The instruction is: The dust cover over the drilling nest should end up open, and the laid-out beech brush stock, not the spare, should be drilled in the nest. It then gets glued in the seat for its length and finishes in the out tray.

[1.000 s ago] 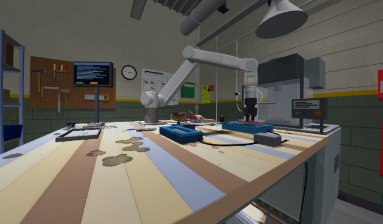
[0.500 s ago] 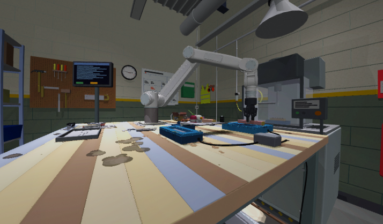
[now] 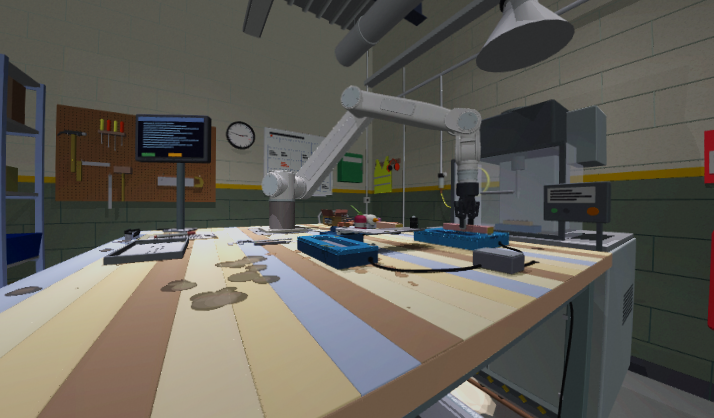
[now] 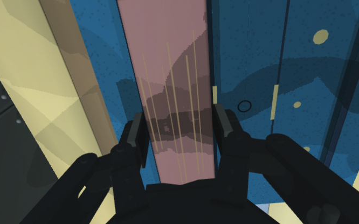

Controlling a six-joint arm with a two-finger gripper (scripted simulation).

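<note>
The beech brush stock (image 4: 172, 92), a long pinkish wooden bar with thin pale grain lines, lies lengthwise on a blue fixture (image 3: 460, 237) at the far right of the bench, in front of the drilling machine (image 3: 531, 166). In the side camera it shows as a pink bar (image 3: 468, 227) on the fixture's top. A second blue fixture (image 3: 336, 250) sits nearer the bench's middle. The wrist camera shows grooves and pale marks on the blue surface to the right of the bar. My gripper (image 4: 179, 125) is lowered over the bar with a finger on each side, closed and holding it.
The drilling machine's dark hood stands just behind the fixture, with a small control console (image 3: 577, 204) to its right. A grey power box (image 3: 498, 259) and black cable lie in front. A dark tray (image 3: 146, 250) sits at the bench's left.
</note>
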